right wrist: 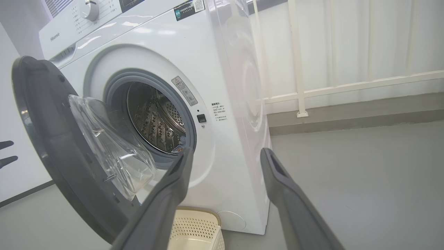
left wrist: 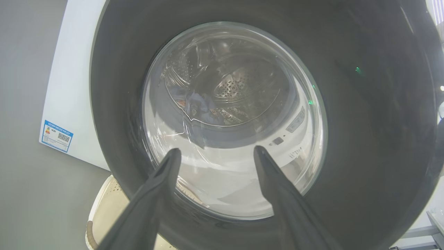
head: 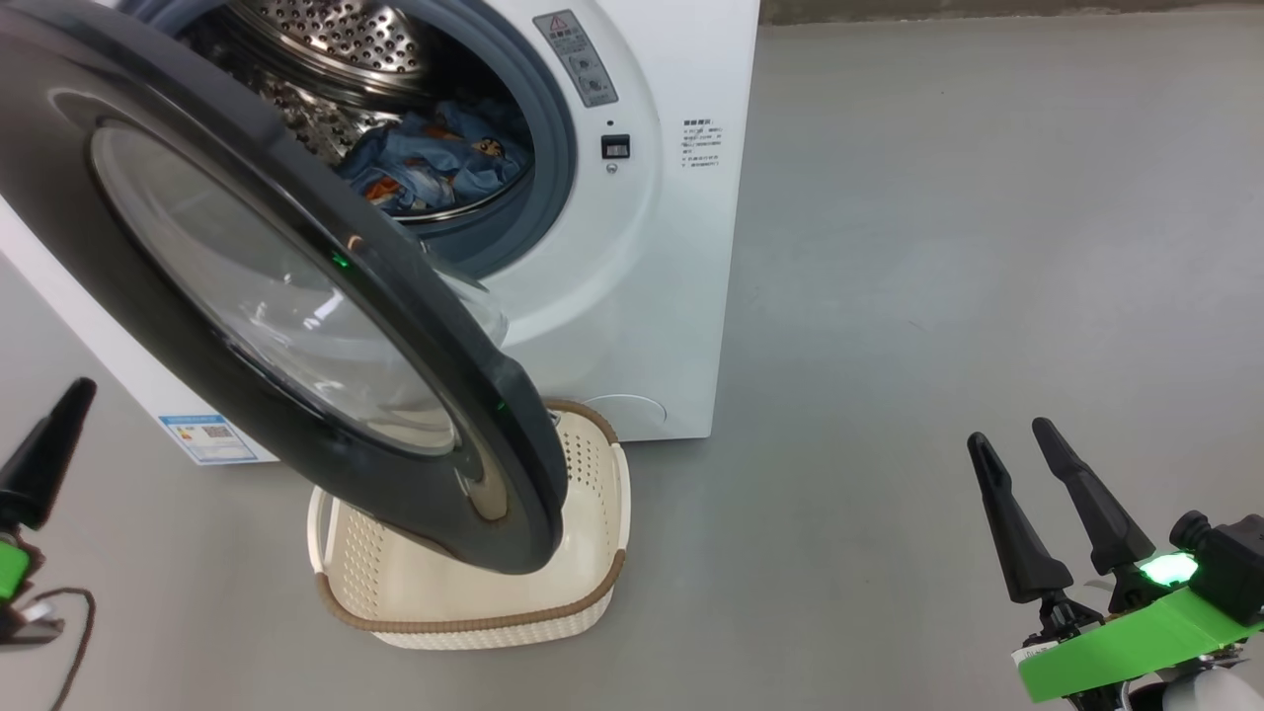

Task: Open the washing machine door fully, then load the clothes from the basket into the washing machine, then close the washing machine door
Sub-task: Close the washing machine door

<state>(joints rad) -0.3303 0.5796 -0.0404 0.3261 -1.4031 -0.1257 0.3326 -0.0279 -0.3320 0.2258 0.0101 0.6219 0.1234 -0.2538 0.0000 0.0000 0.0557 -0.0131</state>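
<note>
Spread open, left gripper (left wrist: 216, 150) and right gripper (head: 1009, 433) face the part-open washing machine door (head: 434, 316); clothes (head: 434, 163) lie in drum (head: 346, 35).

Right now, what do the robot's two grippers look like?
Each gripper has two long, dark, pointy fingers, thick at the base and narrowing to the tip. The right gripper has a bright green tape strip at its base, a glowing green light and a black box. The left gripper also shows green tape and a thin dark cable.
</note>
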